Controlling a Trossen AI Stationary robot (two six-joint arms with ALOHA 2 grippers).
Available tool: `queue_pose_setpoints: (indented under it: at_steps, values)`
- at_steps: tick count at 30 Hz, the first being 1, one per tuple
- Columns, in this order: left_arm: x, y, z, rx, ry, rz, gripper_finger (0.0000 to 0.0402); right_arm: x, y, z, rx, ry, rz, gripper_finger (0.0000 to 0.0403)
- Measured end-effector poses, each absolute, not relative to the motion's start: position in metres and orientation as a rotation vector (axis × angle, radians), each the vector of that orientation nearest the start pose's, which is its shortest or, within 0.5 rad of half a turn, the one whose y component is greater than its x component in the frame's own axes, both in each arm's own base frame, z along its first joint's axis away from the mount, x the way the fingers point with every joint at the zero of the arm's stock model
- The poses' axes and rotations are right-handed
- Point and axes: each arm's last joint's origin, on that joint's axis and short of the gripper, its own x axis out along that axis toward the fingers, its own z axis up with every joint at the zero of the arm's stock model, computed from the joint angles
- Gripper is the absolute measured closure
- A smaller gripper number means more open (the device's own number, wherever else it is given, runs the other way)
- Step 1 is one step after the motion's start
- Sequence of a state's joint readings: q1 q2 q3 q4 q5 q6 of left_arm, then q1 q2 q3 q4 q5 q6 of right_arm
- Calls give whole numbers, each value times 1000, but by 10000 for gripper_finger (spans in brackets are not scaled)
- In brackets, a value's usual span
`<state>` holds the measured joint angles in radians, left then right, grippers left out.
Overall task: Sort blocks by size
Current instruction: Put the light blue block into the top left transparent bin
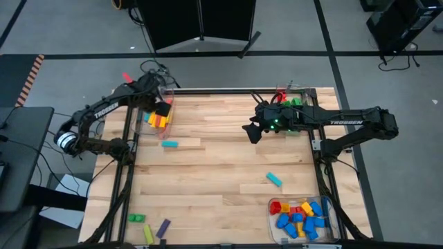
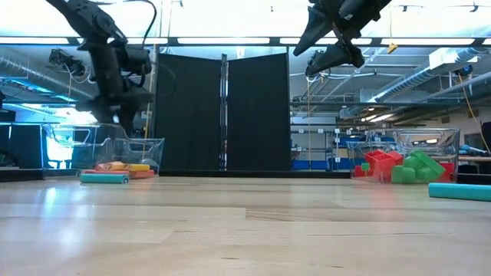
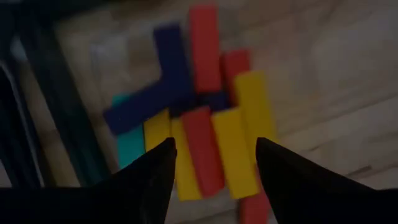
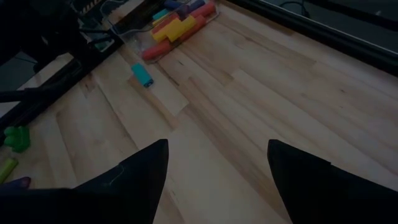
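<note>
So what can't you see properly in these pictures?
- High view: the left gripper covers part of the bin of long blocks.
- High view: the right arm hides most of the red and green blocks.
- Low view: the bin of blue blocks is out of frame.

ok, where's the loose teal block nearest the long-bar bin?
In the high view the teal block lies flat on the table's left side, just in front of the clear bin of long bars, below the left gripper.
</note>
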<state>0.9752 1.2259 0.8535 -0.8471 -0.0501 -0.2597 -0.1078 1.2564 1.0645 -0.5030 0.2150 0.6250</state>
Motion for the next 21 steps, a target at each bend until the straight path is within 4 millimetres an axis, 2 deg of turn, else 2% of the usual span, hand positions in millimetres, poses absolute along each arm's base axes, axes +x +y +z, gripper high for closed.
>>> queue_pose_setpoints:
  at_steps: [6,13,17,21]
  values:
    - [126,188,274,-700,930,1014,173,262,-36,305,559,575,-522,118]
    - [140,184,321,-612,844,959,173,258,-31,300,552,678,-457,118]
    - [153,176,334,-507,823,877,172,247,-27,290,556,824,-497,118]
    - [168,166,336,-389,830,772,172,236,-20,283,567,959,-533,118]
